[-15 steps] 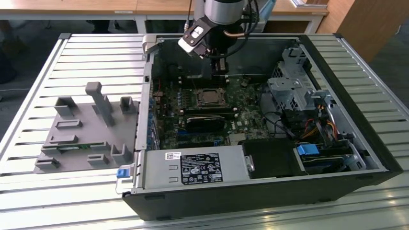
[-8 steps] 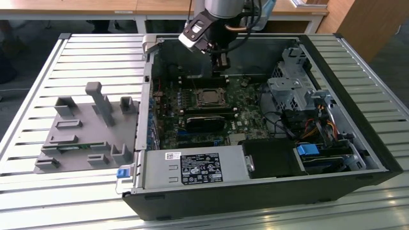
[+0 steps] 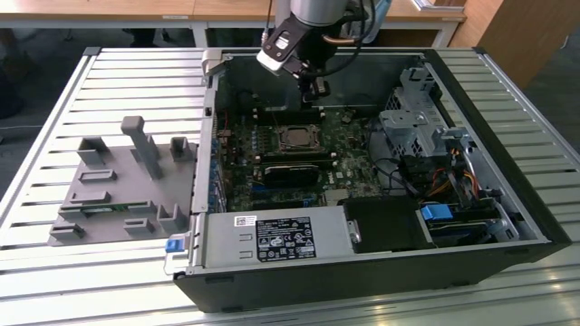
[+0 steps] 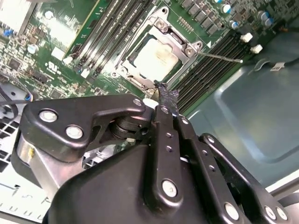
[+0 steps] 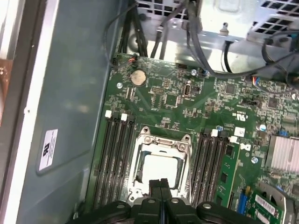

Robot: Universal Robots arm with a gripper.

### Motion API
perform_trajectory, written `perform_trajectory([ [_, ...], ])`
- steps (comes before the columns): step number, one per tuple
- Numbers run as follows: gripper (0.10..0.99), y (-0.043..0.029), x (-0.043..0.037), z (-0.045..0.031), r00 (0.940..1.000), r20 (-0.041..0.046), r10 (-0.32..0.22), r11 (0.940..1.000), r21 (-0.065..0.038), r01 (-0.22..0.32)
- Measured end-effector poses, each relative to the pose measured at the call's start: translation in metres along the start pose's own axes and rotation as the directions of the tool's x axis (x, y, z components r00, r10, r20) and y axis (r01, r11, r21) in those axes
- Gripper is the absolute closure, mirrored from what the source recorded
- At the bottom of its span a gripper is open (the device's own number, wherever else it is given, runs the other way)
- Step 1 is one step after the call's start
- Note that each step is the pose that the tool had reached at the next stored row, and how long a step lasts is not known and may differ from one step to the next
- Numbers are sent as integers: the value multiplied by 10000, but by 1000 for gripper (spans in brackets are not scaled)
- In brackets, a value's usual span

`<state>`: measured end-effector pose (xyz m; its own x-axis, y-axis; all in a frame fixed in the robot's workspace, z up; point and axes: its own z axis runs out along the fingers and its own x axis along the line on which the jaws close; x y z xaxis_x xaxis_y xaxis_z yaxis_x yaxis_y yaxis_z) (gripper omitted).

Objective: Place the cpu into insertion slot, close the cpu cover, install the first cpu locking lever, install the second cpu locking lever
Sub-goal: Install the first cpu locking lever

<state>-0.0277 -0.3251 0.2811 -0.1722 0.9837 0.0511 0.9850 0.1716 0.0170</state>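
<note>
Black metal gripper (image 5: 161, 183) fingers are seen pressed together, empty, just above the pale silvery square cpu (image 5: 161, 165), seated in the dark metal-rimmed insertion slot (image 5: 136, 177) under the lowered thin steel-frame cpu cover (image 5: 161, 141); 1 thin wire locking lever (image 4: 219, 57) appears unlatched.

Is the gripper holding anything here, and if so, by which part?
Nothing is held. The gripper is shut with nothing between its fingertips, near the edge of the socket; the chip lies in the socket.
</note>
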Motion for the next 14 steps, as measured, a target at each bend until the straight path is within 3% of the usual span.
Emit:
perform_trajectory([
  [4,980,0,0,0,9984,-11,-567,9984,28,567],
  [9,980,-1,0,3,9914,-28,-1307,9914,65,1308],
  [14,980,-2,0,9,9771,-48,-2126,9771,105,2126],
])
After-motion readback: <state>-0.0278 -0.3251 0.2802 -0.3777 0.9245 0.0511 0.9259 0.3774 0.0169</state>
